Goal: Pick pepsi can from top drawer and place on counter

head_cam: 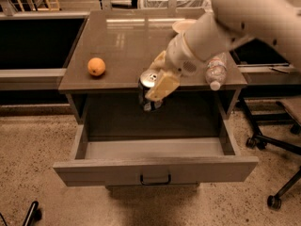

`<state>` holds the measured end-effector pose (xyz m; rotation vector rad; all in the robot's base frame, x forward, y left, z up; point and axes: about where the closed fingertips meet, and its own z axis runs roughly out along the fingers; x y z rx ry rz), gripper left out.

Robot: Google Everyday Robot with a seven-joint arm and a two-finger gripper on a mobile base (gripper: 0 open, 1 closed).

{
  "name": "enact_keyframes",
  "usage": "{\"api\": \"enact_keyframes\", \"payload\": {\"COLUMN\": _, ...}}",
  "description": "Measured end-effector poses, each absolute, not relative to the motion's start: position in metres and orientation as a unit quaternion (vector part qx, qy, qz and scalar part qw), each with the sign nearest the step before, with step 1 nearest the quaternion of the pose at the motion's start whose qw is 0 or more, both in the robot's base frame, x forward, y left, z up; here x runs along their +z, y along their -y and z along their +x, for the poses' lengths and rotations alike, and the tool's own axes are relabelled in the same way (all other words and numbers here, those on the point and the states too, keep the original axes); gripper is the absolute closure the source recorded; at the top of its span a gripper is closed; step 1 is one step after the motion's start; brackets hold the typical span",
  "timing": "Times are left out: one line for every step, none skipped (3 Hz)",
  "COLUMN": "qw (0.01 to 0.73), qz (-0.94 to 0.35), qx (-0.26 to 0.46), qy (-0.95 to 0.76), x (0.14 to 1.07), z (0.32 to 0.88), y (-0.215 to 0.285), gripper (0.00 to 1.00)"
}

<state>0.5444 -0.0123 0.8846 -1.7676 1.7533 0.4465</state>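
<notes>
The pepsi can [148, 89] is dark blue with a silver top and hangs in the air in front of the counter's front edge, above the open top drawer [155, 168]. My gripper [156, 84] is shut on the can, with one tan finger [162, 86] across its front. The white arm comes in from the upper right. The drawer is pulled out, and its grey floor shows nothing on it. The counter [136, 46] is glossy brown-grey and lies just behind the can.
An orange [96, 66] sits on the counter's left side. A clear plastic water bottle [215, 71] lies at the counter's right front. A white bowl [184, 26] is partly hidden behind my arm. An office chair base [277, 149] stands at the right.
</notes>
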Motion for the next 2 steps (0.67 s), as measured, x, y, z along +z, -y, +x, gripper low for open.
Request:
{"api": "enact_keyframes", "payload": {"qw": 0.268, "qz": -0.656, "qx": 0.17, "qy": -0.685, "x": 0.911, "z": 0.574, "y": 0.027, "gripper": 1.0}}
{"api": "enact_keyframes", "payload": {"qw": 0.264, "qz": -0.61, "qx": 0.177, "qy": -0.726, "x": 0.928, "z": 0.615, "y": 0.045, "gripper": 1.0}}
